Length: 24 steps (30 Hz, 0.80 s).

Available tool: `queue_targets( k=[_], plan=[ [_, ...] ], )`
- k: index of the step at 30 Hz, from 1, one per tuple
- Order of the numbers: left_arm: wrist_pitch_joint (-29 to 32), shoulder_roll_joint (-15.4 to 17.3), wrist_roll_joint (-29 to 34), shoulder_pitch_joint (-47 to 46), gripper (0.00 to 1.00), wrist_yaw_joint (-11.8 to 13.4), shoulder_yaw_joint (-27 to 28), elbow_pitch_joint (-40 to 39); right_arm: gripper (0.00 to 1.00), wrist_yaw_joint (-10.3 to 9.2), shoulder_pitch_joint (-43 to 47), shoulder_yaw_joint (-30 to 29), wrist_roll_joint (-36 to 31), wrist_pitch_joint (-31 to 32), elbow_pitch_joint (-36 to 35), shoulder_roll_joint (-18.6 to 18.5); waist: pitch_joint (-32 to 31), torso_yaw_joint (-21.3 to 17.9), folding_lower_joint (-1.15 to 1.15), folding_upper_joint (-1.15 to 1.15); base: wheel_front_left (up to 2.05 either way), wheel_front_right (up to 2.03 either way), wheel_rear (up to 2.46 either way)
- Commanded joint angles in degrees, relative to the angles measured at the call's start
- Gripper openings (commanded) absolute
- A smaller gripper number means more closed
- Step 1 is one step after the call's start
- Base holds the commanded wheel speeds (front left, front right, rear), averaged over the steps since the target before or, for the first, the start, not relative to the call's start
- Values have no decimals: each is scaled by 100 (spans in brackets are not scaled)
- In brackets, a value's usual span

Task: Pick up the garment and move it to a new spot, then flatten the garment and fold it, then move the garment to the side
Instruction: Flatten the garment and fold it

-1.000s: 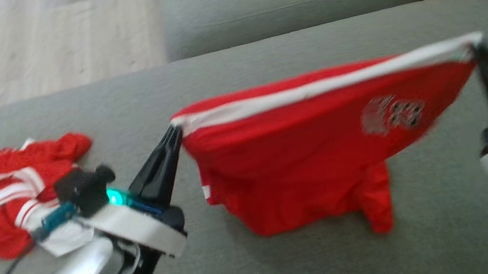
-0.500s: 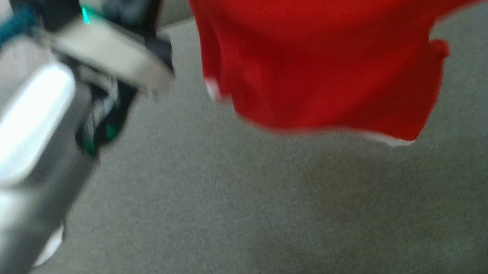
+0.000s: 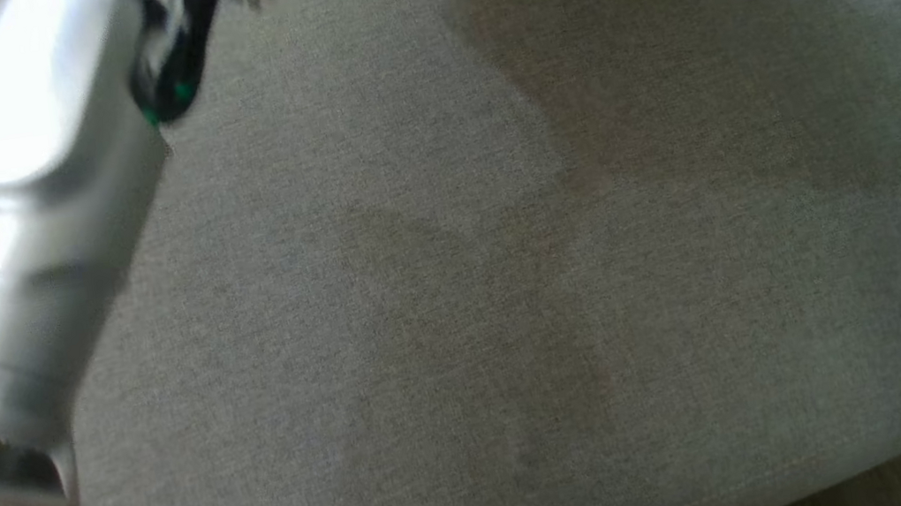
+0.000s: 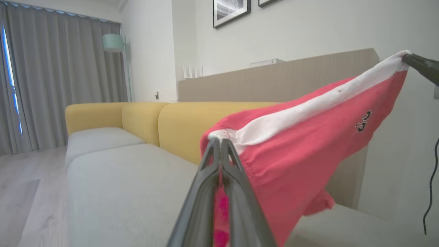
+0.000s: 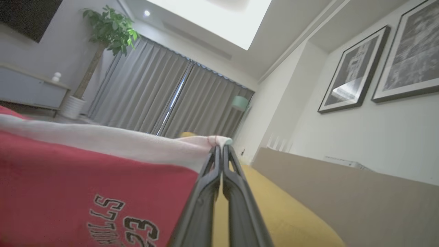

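Grip: left gripper (image 4: 220, 144) clamped tight on one end of the white waistband (image 4: 308, 109) of the garment (image 4: 301, 147). The right gripper (image 5: 220, 149) is pinched closed on the band's other end. Garment hangs stretched between them in the air: red, band uppermost, dark lettering on the front. The lower hem is near the seat (image 4: 120, 185); contact unclear.

Surface: broad grey cushion, plain weave, a faint shadow on it in head view. Yellow backrest (image 4: 178, 123) behind.

Room: grey curtains (image 4: 61, 85), pale-green lamp (image 4: 113, 43), light wood floor (image 4: 20, 192), beige wall panel (image 4: 274, 82), framed pictures (image 5: 353, 72), potted plant (image 5: 106, 31).

Head view: left forearm (image 3: 19, 174), silver and blurred, crosses the upper left.
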Motion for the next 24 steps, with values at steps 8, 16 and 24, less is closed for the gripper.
queue_targets(
  k=[8, 16, 24],
  plan=[
    [-27, 271, 353, 1723, 0, -35, 84, -760, 0, 37, 1890, 107, 134, -27, -593, 208, -34, 28, -2, 0, 0, 0, 0],
    [-27, 456, 1236, 4647, 0, -25, 436, -1585, 0, 37, 4138, -15, 469, -28, -786, 332, -753, -25, -2, 0, 0, 0, 0],
    [-28, 394, 1751, 6349, 0, 141, 883, -2193, 0, 37, 5871, -389, 635, 64, -1314, 416, -1377, 4, -2, 0, 0, 0, 0]
  ],
)
